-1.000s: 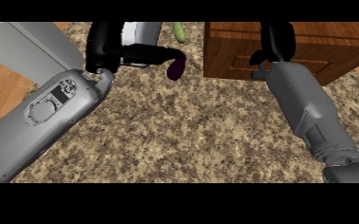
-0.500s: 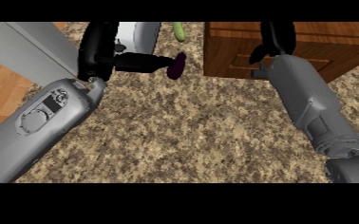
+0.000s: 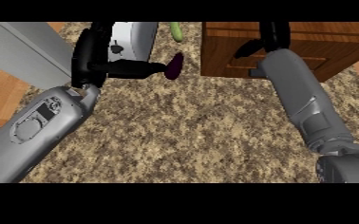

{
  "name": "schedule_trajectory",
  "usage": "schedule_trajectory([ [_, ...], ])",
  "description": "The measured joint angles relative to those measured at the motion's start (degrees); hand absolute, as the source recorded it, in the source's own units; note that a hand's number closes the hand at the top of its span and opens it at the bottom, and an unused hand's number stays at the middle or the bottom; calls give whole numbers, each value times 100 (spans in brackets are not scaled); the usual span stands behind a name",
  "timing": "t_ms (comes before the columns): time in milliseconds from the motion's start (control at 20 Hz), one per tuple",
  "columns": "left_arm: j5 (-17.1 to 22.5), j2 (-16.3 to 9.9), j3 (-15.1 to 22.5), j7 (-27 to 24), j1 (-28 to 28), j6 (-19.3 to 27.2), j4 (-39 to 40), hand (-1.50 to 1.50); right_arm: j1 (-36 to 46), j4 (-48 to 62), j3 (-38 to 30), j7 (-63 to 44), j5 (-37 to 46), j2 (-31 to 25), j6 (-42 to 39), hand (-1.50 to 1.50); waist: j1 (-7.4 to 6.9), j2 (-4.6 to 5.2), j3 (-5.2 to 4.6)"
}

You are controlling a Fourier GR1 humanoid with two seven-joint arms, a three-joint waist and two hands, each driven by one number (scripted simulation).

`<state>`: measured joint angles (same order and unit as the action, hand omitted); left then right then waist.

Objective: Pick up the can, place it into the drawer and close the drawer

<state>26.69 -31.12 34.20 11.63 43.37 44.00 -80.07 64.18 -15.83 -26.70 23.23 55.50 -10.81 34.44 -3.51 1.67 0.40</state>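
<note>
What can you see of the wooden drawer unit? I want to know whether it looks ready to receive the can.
The wooden drawer unit is a brown box with visible grain, standing on the speckled counter at the view's upper right. Its front shows stepped horizontal panel lines; whether a drawer is pulled out cannot be told. The right robot hand reaches over its top, the grey forearm crossing its front face. No can shows in or on it.

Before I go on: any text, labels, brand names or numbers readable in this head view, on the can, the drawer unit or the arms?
None can be read.
The wooden drawer unit has bare panels with no lettering.
The grey object by the left robot hand shows only a small dark mark, too small to read.
The left forearm bears outlined panel shapes, no letters.
The right robot hand carries no markings.
</note>
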Motion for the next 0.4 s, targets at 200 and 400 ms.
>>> schedule_trajectory([
  [200,58,-107,-143,-19,-159,-86,-41,-150,112,-88,-530,337,-672,206,-394,-150,50,-26,0],
  [400,18,-164,-196,-3,-300,-107,-180,-150,218,-88,-905,517,-1148,296,-682,-150,60,-31,-2],
])
